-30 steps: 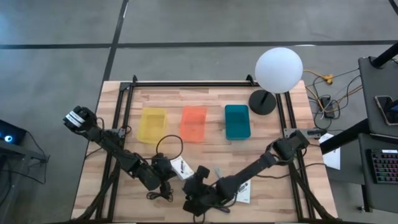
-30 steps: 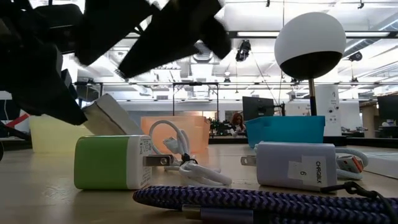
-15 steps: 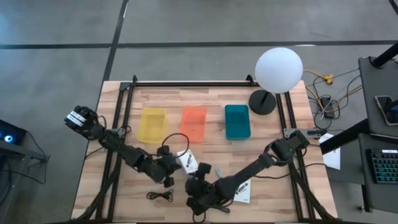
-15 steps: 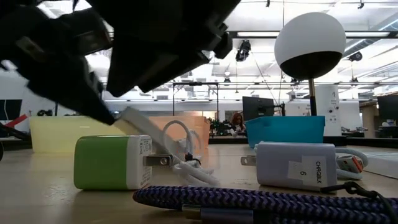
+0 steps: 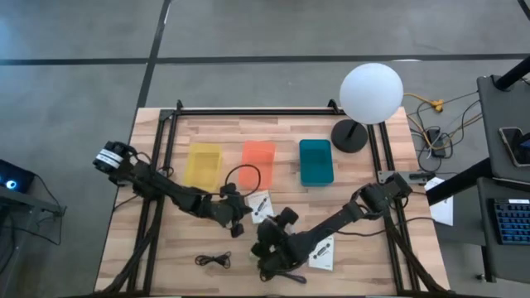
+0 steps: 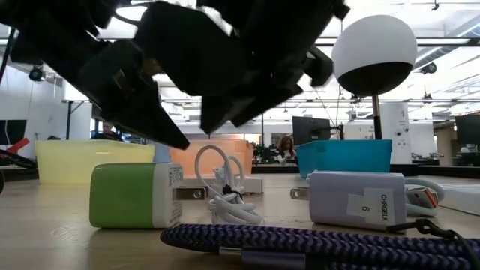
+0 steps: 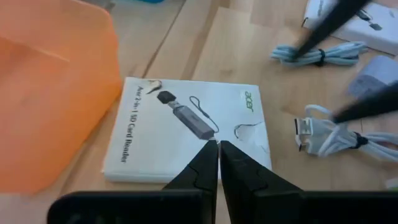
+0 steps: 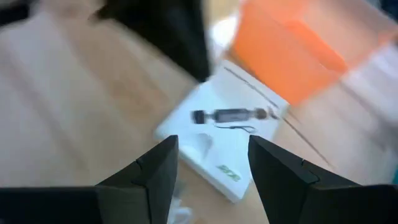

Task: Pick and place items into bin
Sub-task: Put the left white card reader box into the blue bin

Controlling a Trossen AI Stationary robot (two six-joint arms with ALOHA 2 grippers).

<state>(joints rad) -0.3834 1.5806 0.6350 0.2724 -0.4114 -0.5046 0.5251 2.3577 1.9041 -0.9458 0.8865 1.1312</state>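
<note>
A white card with black print (image 5: 261, 204) lies flat on the wood in front of the orange bin (image 5: 257, 163). My left gripper (image 5: 242, 217) is shut, and its tips stand over this card (image 7: 180, 130). My right gripper (image 5: 277, 227) hovers open just right of the card, which shows ahead between its fingers (image 8: 230, 143). A second white card (image 5: 321, 252) lies under the right arm. A black cord (image 5: 214, 260) lies near the table's near edge. The low view shows a green charger (image 6: 135, 196), a white cord (image 6: 221, 187), a lavender charger (image 6: 352, 199) and a purple braided cord (image 6: 300, 244). My left gripper's shut fingertips (image 7: 214, 152) slant down from the table's left over the card's printed face (image 7: 205, 127), close to one long edge. The card lies flat on the table. The tips do not touch it.
A yellow bin (image 5: 204, 165), the orange bin and a teal bin (image 5: 315, 161) stand in a row at the far side. The white globe lamp (image 5: 371, 93) stands at the far right corner. More cords (image 7: 329, 134) lie right of the card. Bare wood lies at the near left.
My left gripper has travelled right and toward the far edge, up to the orange bin, and the card has come with it. The card was tilted up at first and now lies flat. The black cord stayed behind. My right gripper has shifted toward the far side, nearer the card.
</note>
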